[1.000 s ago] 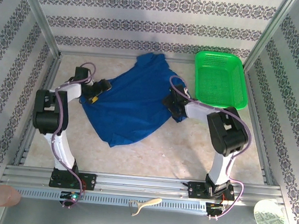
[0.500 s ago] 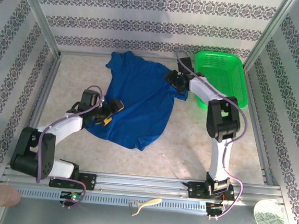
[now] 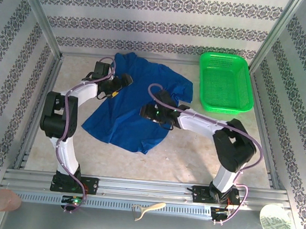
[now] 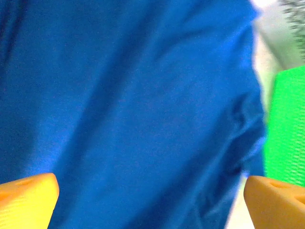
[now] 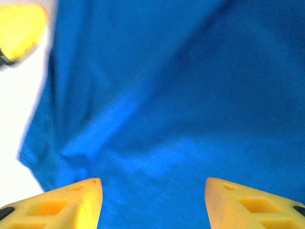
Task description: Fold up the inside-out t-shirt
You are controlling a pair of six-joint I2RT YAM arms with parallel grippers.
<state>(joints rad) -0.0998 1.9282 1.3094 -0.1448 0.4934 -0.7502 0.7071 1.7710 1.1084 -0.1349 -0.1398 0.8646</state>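
shirt (image 3: 137,108) mostly spread out, somewhat wrinkled, left of the basket (image 3: 225,80), plain blue side up, no lettering to see, one corner near the basket's left wall but apart from it. not yet folded anywhere; probably to be spread flat first.

left gripper (image 3: 120,86) over the far part of the shirt, well left of the basket, fingers (image 4: 26,200) spread wide, nothing between them. right gripper (image 3: 145,112) over the middle of the shirt, left of the basket and nearer to the arm bases, fingers (image 5: 62,205) apart too, only cloth below, pinching nothing.

risks, as a judgement only: if closed here on the middle, may catch two layers at once and drag the whole shirt instead of one edge. if pulled toward the basket, may push cloth against its wall and shift it. if pulled unevenly from both sides, may twist the shirt more. safer to take a hem or a shoulder corner.
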